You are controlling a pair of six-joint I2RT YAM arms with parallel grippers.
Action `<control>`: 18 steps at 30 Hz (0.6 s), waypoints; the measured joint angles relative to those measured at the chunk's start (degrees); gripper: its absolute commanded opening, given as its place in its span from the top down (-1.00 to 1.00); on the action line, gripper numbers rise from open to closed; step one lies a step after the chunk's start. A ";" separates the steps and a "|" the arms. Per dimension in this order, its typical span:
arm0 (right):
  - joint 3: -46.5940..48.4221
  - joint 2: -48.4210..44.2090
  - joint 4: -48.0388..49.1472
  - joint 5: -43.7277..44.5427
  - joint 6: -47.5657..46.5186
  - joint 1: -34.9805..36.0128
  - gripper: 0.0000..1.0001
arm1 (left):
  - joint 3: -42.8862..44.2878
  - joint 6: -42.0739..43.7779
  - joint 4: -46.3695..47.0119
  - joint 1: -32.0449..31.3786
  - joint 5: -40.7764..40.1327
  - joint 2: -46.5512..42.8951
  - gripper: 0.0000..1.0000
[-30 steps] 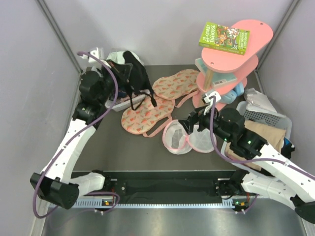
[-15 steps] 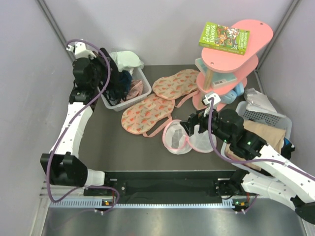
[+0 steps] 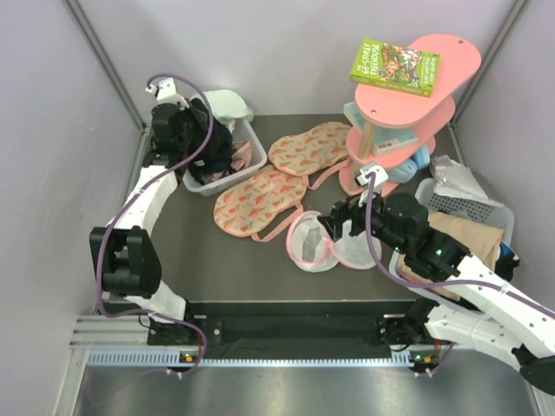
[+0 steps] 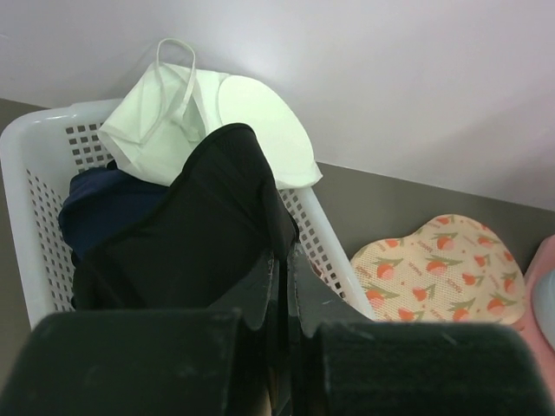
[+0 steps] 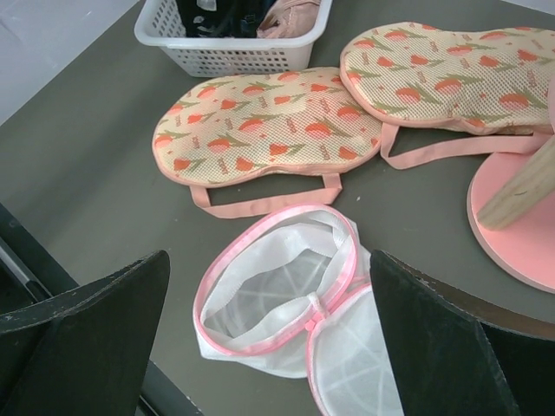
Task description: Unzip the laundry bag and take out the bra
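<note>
The laundry bag (image 3: 323,243) lies unzipped and open on the dark table; its inside shows empty in the right wrist view (image 5: 286,277). My right gripper (image 3: 340,222) hovers open high above it, jaws wide on either side (image 5: 269,260). My left gripper (image 3: 201,132) is over the white basket (image 3: 245,172) at the back left, shut on the black bra (image 4: 199,225). The bra hangs down into the basket (image 4: 26,143), over a navy garment (image 4: 100,204) and beside a pale mint-white cloth (image 4: 230,113).
Two flat pink fruit-print pieces (image 3: 260,201) (image 3: 312,147) lie between the basket and the bag. A pink tiered stand (image 3: 408,95) with a green book (image 3: 395,66) is at the back right. A second basket of clothes (image 3: 468,212) stands at the right.
My left arm has swung back and left with the bra, from above the basket's near side to over the basket, and the bra now hangs in it. The right arm has not moved.
</note>
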 measured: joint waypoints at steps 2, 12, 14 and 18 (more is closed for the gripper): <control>0.00 0.04 0.00 -0.02 0.02 0.00 -0.95 | -1.09 0.68 1.60 0.00 -0.02 0.74 1.00; 0.00 2.12 0.02 -0.48 0.26 0.00 -0.95 | -7.85 2.16 5.42 0.00 0.68 6.32 0.79; 0.00 2.56 0.00 -0.59 0.35 0.00 -0.95 | -8.09 2.47 5.18 0.00 0.92 7.32 0.13; 0.00 3.37 0.02 -0.92 0.48 0.00 -0.95 | -8.17 3.21 4.59 0.00 1.70 7.63 -0.63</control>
